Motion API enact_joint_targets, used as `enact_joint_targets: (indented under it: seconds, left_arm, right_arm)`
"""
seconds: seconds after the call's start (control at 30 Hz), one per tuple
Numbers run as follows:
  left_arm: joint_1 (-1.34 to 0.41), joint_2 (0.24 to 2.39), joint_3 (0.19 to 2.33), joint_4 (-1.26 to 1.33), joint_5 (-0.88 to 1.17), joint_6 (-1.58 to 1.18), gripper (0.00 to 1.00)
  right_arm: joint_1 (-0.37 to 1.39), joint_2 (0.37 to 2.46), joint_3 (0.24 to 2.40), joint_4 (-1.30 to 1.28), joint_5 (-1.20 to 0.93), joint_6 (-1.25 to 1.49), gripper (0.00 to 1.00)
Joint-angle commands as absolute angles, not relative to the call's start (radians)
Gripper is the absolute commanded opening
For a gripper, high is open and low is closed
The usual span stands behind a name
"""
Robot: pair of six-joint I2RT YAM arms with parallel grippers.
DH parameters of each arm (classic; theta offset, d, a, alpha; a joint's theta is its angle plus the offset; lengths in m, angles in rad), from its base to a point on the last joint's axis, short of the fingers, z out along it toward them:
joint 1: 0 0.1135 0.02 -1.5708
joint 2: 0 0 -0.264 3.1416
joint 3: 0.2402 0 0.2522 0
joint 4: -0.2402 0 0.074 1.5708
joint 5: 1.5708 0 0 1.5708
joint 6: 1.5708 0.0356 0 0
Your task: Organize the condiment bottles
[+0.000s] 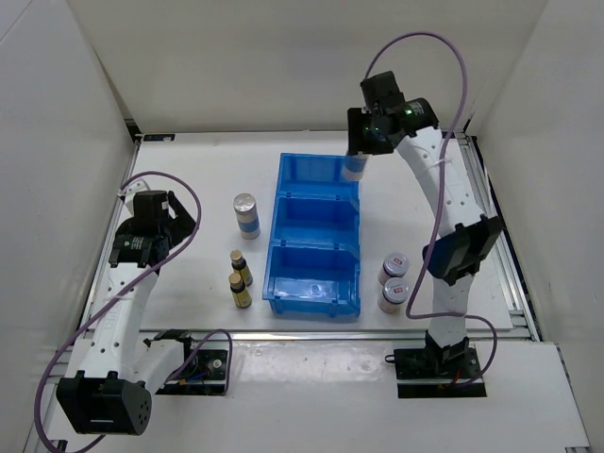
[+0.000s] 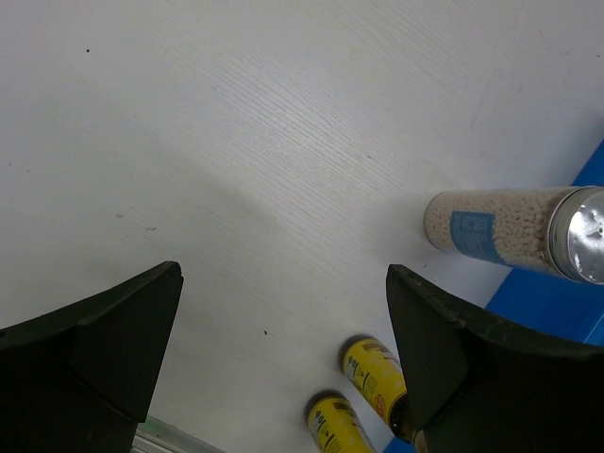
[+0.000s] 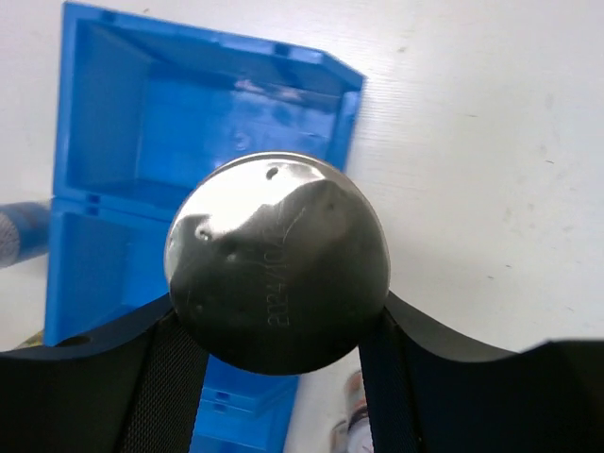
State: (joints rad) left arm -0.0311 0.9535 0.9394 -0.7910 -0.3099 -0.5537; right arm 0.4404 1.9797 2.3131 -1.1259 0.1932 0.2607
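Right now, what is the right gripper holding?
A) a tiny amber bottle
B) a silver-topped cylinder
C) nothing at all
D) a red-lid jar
B: in the right wrist view, the right gripper has a finger pressed on each side of a silver-topped cylinder, whose round metal lid fills the middle of the picture.

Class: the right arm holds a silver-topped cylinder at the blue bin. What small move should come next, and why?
Probably nudge the right end effector leftward over the far compartment before lowering. It is shut on the silver-topped cylinder, which hangs at the right rim of the blue bin, not yet inside. That compartment looks empty.
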Motion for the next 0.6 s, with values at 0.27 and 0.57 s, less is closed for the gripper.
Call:
enact_joint_targets:
  seconds: [0.27,0.57]
  left_arm:
    - [-0.035,0.943,0.913,-0.723,-0.201,-0.482,1.00]
    - [-0.035,0.953,0.888,-0.681,-0.152,-0.443,1.00]
  right_arm:
    - [0.508,2.264,2.448,-1.115,0.182,0.299,0.15]
    - [0.526,2.313,2.401,-1.058,0.227,0.282,0.14]
